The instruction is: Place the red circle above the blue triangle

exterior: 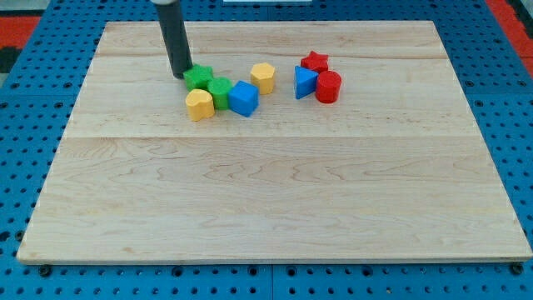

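My tip (178,75) sits at the upper left of the frame, touching the green star (198,77).

I have no jaws, just a rod. The red circle (328,87) is right of centre near the top, touching the right side of the blue triangle (305,82), under the red star (315,61), on the wooden board (266,200).

The dark straight rod (174,37) is cut off by the view's top. The red round block (328,87) hides a bit of the blue triangle block (306,82).
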Robot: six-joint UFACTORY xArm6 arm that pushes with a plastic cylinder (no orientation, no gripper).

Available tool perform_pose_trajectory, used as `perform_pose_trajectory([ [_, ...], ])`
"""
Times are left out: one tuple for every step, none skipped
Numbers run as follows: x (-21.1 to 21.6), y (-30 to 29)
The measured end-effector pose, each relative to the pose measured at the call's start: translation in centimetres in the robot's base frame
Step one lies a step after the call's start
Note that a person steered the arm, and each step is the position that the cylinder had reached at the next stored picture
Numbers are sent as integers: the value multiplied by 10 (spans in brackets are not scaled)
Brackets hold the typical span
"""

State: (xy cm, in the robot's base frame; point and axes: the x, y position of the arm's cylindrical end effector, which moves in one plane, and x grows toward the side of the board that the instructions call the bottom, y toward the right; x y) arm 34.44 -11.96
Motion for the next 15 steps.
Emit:
perform_pose_trajectory([
  [-17,15],
  [-57,30],
  [-56,87],
  [-44,120],
  [5,101],
  [33,154],
  [39,201],
  [34,240],
  [-13,155],
  [-33,138],
  [-32,138],
  [-32,183],
  [-67,171],
  [-76,124],
  [-45,143],
])
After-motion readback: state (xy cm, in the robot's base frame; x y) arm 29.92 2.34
